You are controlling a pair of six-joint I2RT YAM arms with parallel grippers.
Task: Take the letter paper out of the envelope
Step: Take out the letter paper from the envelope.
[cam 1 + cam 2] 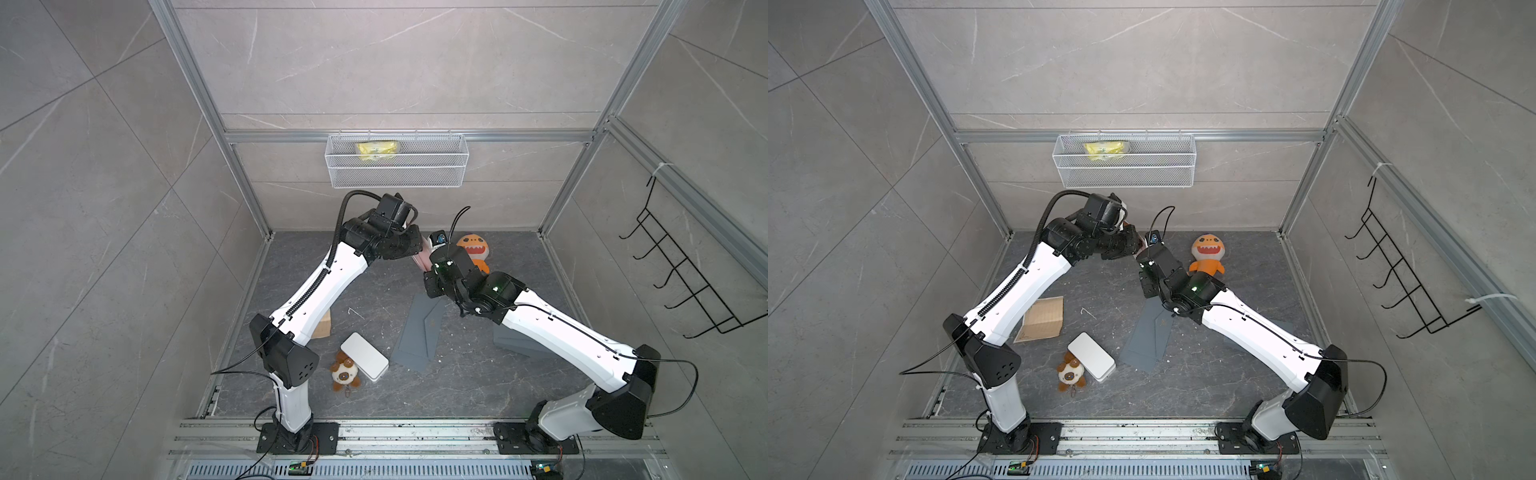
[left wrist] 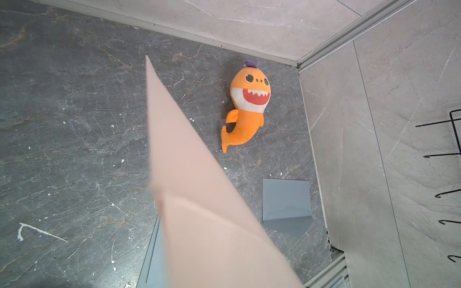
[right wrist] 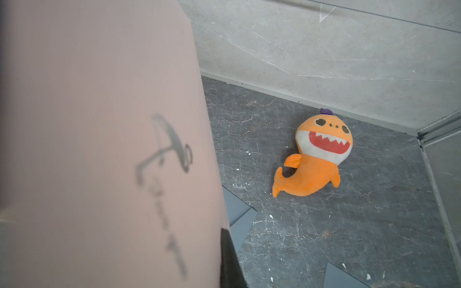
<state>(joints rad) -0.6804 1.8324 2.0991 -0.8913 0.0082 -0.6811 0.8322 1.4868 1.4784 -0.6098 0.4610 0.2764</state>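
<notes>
- Black right gripper (image 1: 428, 274) sat closed on the pink paper (image 1: 421, 259), pinching it clear of the worktop (image 1: 374, 299) near the 12 o'clock edge.
- One dark finger (image 3: 228, 256) showed against the sheet in the right wrist view, where the paper (image 3: 99, 149) carried a grey bird-like drawing and a line of script.
- Left gripper (image 1: 409, 241) met the same paper from 10 o'clock; its jaws stood slightly apart and were opening, but I could not tell whether it gripped.
- In the left wrist view the paper (image 2: 189, 174) rose to a point and showed a crease; whether it was the envelope or the letter sheet I could not tell.
- Orange shark plush (image 1: 471, 249) lay just beside the right gripper at 3 o'clock.
- Grey envelope (image 1: 419, 332) lay flat and opened at 6 o'clock of the grippers.
- Another grey folded piece (image 1: 515, 343) lay at 4 o'clock, partly under the right forearm.
- White box (image 1: 365, 361) lay at 7 o'clock, with a small brown plush (image 1: 344, 374) touching it.
- Brown lined sheet (image 1: 1042, 318) lay at 8 o'clock, partly under the left arm.
- Wire basket (image 1: 397, 178) hung on the wall at 12 o'clock, holding a yellow packet (image 1: 376, 149).
</notes>
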